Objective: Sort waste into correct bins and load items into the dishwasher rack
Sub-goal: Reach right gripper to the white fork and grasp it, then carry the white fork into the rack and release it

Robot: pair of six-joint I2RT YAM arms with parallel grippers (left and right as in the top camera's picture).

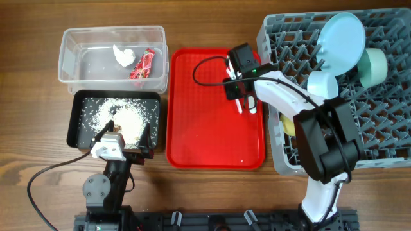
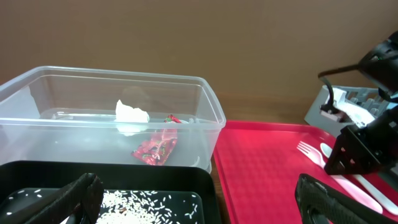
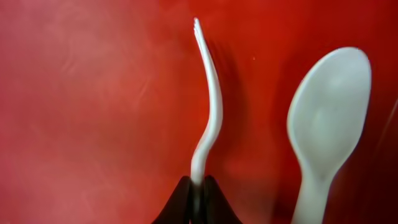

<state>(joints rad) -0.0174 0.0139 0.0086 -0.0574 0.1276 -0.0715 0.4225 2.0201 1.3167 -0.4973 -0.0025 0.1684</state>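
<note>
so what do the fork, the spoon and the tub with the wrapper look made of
Fork: thin white plastic, apparently; glossy, slightly bowed.
Spoon: the same smooth white plastic look, soft sheen.
Tub: clear, probably rigid plastic; tissue and wrapper show through its wall.

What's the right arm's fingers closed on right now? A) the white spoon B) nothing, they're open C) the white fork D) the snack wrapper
C. In the right wrist view the right gripper is pinched shut on the handle of the white fork, while the white spoon lies free beside it on the red tray.
</note>
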